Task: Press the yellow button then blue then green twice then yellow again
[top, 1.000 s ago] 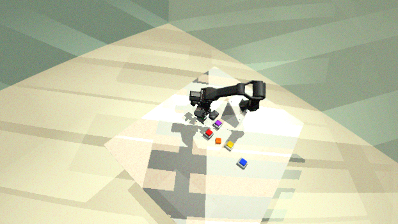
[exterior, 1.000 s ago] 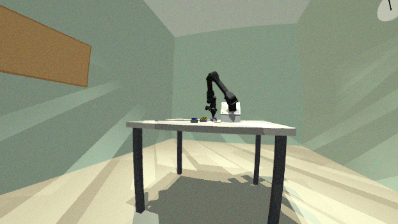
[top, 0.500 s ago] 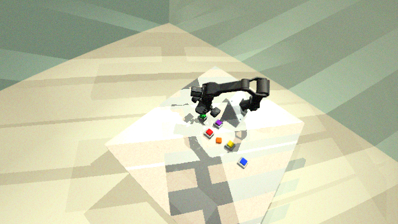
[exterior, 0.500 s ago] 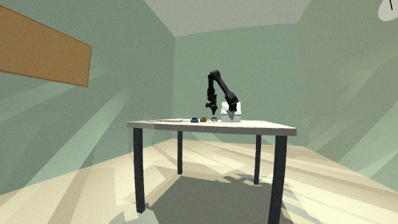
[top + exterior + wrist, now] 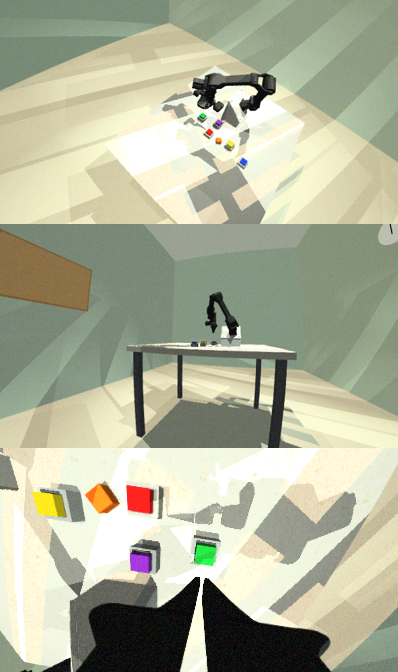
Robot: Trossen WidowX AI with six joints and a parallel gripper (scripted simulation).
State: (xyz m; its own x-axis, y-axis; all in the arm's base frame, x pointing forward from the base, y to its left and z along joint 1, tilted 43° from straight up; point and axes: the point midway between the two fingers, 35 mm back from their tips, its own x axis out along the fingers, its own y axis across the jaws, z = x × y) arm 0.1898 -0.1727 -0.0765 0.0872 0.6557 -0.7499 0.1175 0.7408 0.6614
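Purple button (image 5: 218, 123) (image 5: 141, 562) seemingly crowds the green button's (image 5: 202, 116) (image 5: 205, 554) side; air above is free.
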